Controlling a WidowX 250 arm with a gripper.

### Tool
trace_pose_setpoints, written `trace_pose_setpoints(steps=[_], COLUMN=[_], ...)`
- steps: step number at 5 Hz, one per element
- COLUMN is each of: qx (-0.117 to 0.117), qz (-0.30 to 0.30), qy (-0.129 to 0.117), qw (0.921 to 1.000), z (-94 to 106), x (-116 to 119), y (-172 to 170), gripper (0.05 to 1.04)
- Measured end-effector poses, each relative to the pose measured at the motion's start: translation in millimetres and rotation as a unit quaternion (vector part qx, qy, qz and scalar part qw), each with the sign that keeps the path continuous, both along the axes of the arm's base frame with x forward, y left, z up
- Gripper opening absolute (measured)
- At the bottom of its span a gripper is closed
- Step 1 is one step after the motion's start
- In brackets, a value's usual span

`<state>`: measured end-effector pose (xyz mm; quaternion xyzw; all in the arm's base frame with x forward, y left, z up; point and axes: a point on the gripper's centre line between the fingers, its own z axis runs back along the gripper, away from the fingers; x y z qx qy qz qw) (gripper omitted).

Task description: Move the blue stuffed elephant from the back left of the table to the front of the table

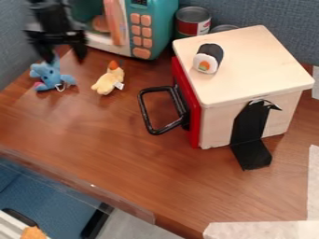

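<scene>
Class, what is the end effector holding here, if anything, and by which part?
The end effector holds nothing: its fingers stand apart, near the top of the blue plush toy.

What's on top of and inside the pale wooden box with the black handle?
On the pale wooden box lies a black-and-white toy sushi roll. Its red front panel and walls hide the inside.

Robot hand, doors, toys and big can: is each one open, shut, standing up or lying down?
Hand: open.
Blue toy: can't tell if sitting or lying.
Yellow toy: lying down.
Red door: shut.
Microwave door: can't tell.
Sushi roll: lying down.
Big can: standing up.
</scene>
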<state>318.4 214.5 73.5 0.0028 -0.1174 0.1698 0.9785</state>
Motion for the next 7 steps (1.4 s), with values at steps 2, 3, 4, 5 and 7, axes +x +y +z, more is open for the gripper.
trace_pose_setpoints(steps=[2, 3, 4, 5, 7], qx=[0.023, 0.021, 0.015, 0.009, 0.023], qz=[0.018, 0.029, 0.040, 0.050, 0.030], qy=[-0.003, 0.010, 0.036, 0.060, 0.053], qw=[0.9996, 0.9993, 0.9984, 0.9969, 0.9979], z=[9.2, -9.5, -32.0, -51.8, -46.7], x=[-24, -18, -18, -16, -5], y=[41, 50, 56, 61, 49], gripper=[1.000, 1.000, 1.000, 0.948, 0.355])
